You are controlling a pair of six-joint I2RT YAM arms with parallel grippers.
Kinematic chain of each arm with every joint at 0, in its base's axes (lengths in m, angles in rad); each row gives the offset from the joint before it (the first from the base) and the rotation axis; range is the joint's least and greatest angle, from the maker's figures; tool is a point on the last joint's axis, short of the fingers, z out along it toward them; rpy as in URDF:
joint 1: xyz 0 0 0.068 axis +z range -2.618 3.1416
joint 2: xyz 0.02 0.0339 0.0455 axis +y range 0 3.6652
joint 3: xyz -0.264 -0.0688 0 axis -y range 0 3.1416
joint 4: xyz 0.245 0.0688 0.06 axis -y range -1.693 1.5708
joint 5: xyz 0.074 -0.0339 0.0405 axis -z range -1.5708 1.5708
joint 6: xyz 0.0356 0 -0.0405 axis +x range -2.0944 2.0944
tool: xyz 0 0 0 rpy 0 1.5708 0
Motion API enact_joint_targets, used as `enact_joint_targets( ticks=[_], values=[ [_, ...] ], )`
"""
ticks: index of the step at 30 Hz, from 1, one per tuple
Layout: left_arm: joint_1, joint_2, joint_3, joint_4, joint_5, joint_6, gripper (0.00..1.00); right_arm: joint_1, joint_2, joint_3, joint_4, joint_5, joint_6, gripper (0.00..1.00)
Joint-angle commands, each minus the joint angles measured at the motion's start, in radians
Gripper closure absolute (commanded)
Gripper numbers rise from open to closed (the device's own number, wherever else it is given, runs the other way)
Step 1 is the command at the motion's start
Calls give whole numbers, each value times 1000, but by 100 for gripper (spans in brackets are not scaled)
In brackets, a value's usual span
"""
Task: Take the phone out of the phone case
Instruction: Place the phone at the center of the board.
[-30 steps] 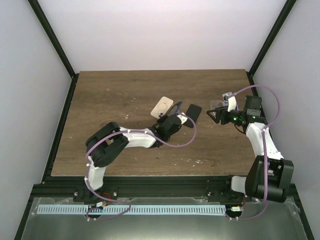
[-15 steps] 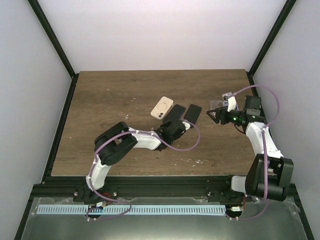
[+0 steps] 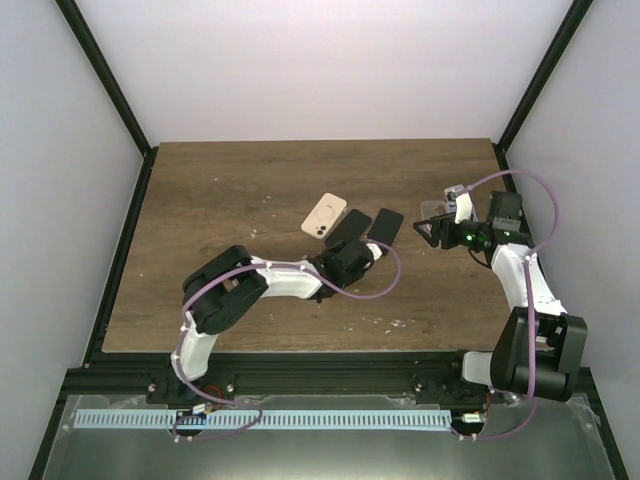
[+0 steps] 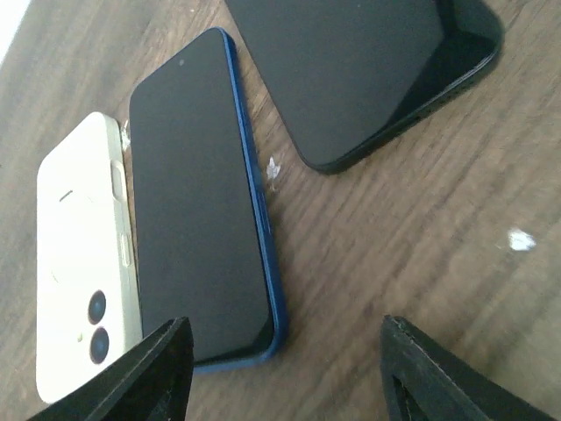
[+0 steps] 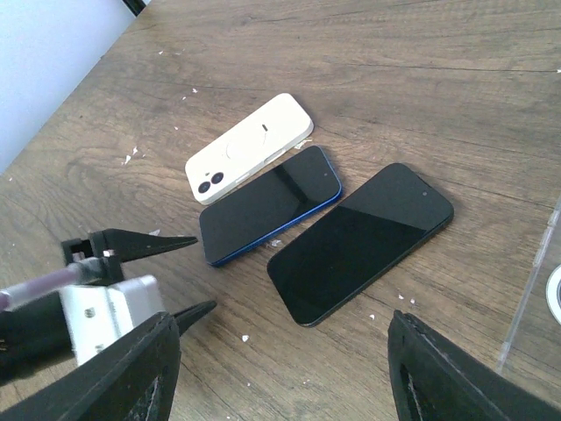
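A cream phone case (image 3: 325,215) (image 5: 250,147) (image 4: 83,263) lies back up, with two camera lenses showing at one corner. Against its side a blue-edged phone (image 3: 347,228) (image 5: 270,203) (image 4: 197,219) lies flat, screen up. A black phone (image 3: 384,224) (image 5: 359,241) (image 4: 359,70) lies screen up just right of it. My left gripper (image 3: 358,252) (image 4: 285,331) (image 5: 203,272) stands open at the blue phone's near corner, holding nothing. To the right of the phones my right gripper (image 3: 425,228) (image 5: 282,323) hovers open and empty, facing them.
The wooden table (image 3: 250,180) carries small white specks (image 5: 244,337) around the phones. A clear plastic piece (image 5: 548,281) shows at the right edge of the right wrist view. White walls and black frame posts (image 3: 105,75) bound the table.
My left gripper has opened and let go of the blue-edged phone, which was held tilted and now lies flat between the cream case and the black phone. The right arm has not moved.
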Motion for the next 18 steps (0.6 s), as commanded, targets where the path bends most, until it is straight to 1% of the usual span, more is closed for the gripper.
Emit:
enact_joint_targets(
  ticks=[1, 2, 4, 5, 8, 10, 12, 14, 18],
  values=[
    [38, -143, 0, -190, 179, -119, 38, -2, -11, 42, -17, -14, -10, 35],
    [59, -175, -3, -213, 238, -156, 35, -2, -11, 42, -17, -16, -10, 35],
    [111, -224, -8, -240, 342, -225, 32, -2, -13, 42, -17, -22, -12, 34],
    [134, -238, -10, -245, 373, -256, 31, -1, -13, 43, -17, -26, -12, 34],
    [205, -235, 22, -278, 381, -320, 27, -2, -10, 45, -23, -34, -13, 34],
    [246, -195, 75, -337, 388, -345, 23, -1, -12, 45, -26, -35, -15, 34],
    [289, -141, 145, -401, 399, -354, 15, -1, -13, 45, -27, -33, -18, 34],
    [315, -91, 192, -428, 411, -349, 8, -1, -17, 46, -30, -29, -19, 34],
    [359, -38, 237, -429, 458, -341, 6, -2, -23, 46, -31, -25, -23, 34]
  ],
)
